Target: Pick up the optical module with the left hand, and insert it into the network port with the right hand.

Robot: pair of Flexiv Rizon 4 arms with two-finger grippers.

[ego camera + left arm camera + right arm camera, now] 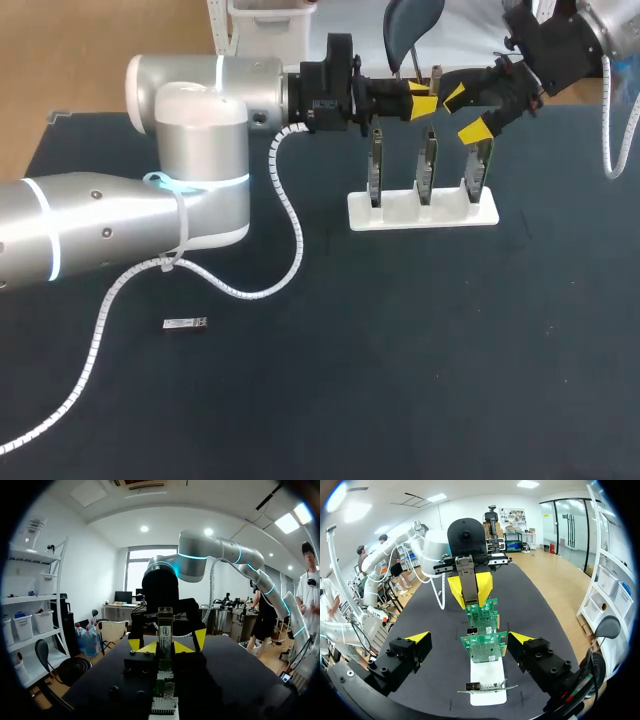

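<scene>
My left gripper (421, 103) hovers above the middle network card (428, 165), shut on a slim metal optical module (165, 625) that stands upright between its yellow tips. In the right wrist view the module (467, 577) faces me, just ahead of my right gripper (469, 637). That right gripper (466, 112) is open wide, its fingers on either side of the module without touching it, above the right-hand card (480, 165). Three green cards (482, 647) stand in a white holder (422, 213). A second module (185, 323) lies flat on the table at the front left.
The dark table mat (400, 350) spreads in front of the holder. My left arm's white cable conduit (290, 220) loops down onto the table between the arm and the holder.
</scene>
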